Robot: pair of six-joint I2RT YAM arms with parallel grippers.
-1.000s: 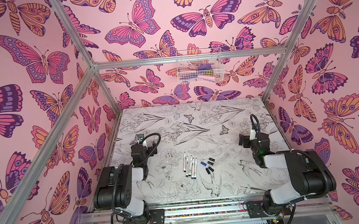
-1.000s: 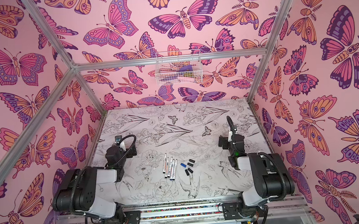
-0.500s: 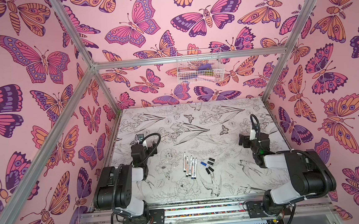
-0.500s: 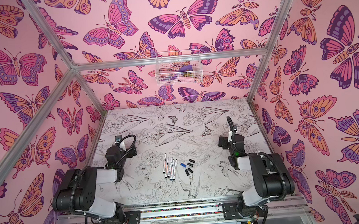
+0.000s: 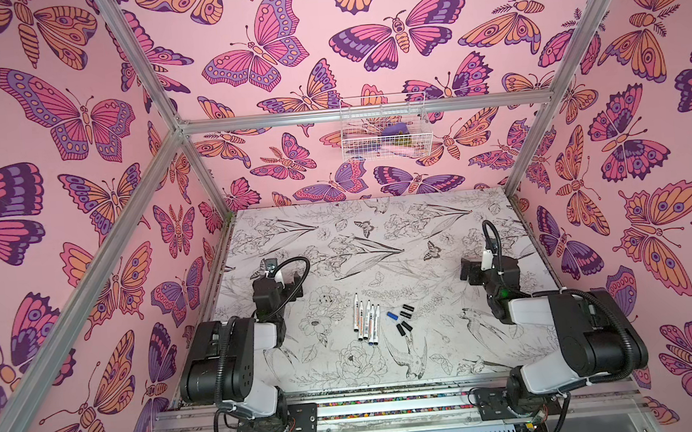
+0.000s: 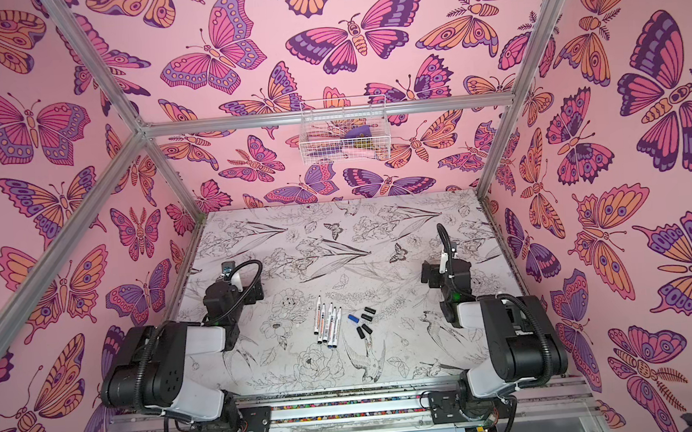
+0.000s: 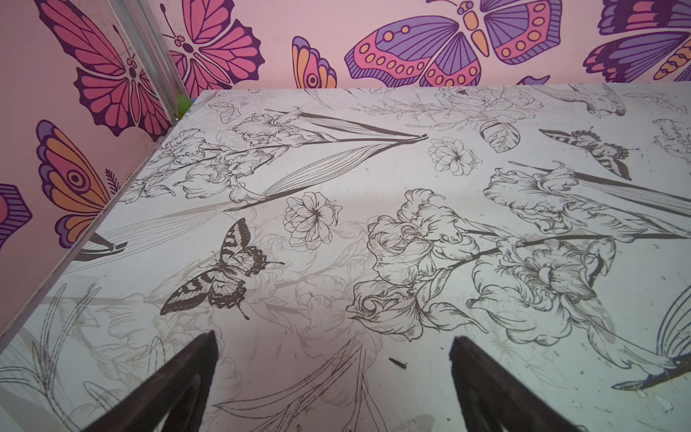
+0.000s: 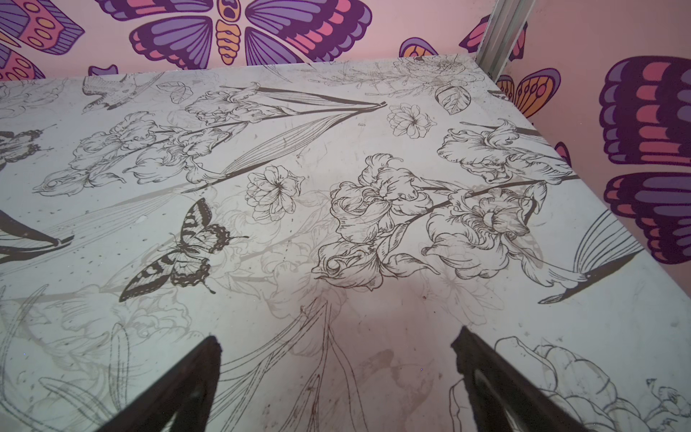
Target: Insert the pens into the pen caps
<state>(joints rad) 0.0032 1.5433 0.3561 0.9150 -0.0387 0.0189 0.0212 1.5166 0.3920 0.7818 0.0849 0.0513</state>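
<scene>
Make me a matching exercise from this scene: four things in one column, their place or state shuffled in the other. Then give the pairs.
Things:
1. pens
2. blue cap
3. wire basket
4. left gripper

Places or states:
a. hung on the back wall
b. open and empty, over the table
c. lying side by side in a row, uncapped
d. beside the black caps, the one nearest the pens

Pairs: 1-c, 2-d, 3-a, 4-b
</scene>
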